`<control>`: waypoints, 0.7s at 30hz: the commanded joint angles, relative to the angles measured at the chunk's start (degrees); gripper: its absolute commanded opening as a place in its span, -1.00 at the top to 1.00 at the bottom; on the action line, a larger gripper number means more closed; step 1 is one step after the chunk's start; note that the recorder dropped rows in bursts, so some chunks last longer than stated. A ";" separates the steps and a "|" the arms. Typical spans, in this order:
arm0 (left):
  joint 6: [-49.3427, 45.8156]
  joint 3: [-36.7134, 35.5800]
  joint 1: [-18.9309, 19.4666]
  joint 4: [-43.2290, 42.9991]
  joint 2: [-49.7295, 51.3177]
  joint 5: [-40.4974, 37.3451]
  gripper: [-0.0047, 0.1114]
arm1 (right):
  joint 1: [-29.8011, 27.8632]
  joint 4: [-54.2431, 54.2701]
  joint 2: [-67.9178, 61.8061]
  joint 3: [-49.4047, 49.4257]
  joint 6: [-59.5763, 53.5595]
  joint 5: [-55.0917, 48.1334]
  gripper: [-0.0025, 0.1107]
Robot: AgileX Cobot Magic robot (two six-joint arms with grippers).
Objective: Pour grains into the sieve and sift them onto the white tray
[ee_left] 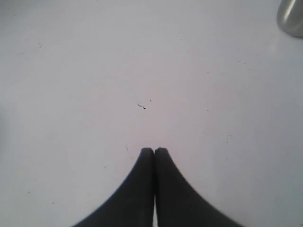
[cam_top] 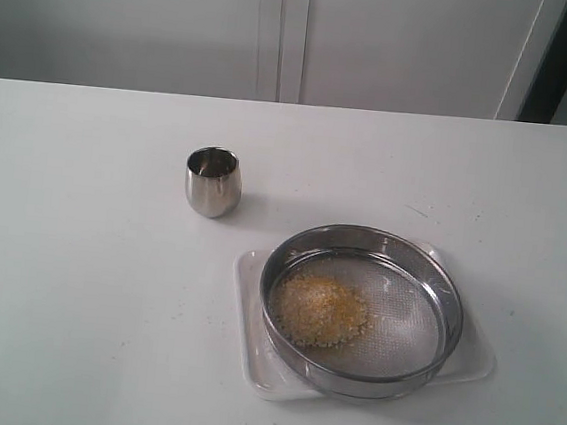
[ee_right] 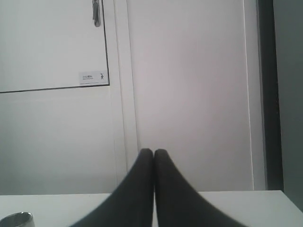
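Observation:
The round steel sieve rests on the white tray at the front right of the table. A heap of yellow-orange and pale grains lies on its mesh, toward the left side. No arm shows in the exterior view. My left gripper is shut on nothing, its black fingers pressed together above bare table. My right gripper is shut too and empty, facing the cabinet doors beyond the table's far edge.
A small rounded steel cup stands upright on the white table, left of and behind the sieve; its side and rim peek into the wrist views. White cabinet doors rise behind the table.

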State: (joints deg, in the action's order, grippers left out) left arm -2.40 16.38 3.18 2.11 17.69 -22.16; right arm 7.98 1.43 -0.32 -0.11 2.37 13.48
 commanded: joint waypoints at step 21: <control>-0.18 -0.39 0.08 0.79 -0.27 -0.14 0.92 | 0.02 0.07 -16.52 -26.22 -1.01 -37.31 0.96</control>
State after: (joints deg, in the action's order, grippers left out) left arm -2.40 16.38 3.18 2.11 17.69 -22.16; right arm 7.98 1.43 -11.83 -22.88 2.01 -19.96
